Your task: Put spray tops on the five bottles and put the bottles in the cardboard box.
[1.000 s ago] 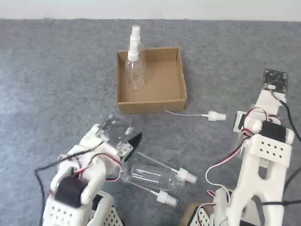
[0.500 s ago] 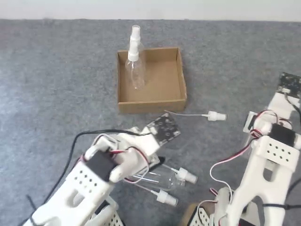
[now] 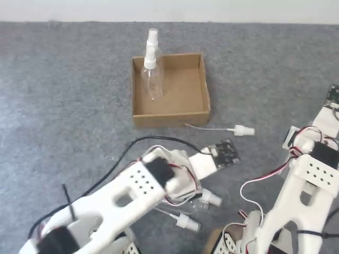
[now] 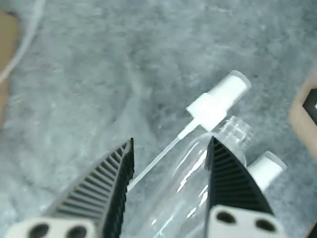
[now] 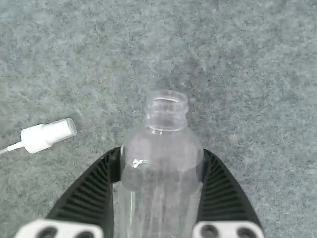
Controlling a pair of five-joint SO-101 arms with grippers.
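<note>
right fingers (image 5: 84, 198) clamp uncapped bottle (image 5: 161, 166); left fingers (image 4: 106, 191) apart over lying bottle (image 4: 171, 203)

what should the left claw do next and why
Probably ease the open left claw forward to the white head of the spray top and close on it. The right claw holds an uncapped bottle, and the left claw straddles that top's thin tube and part of a lying bottle.
</note>
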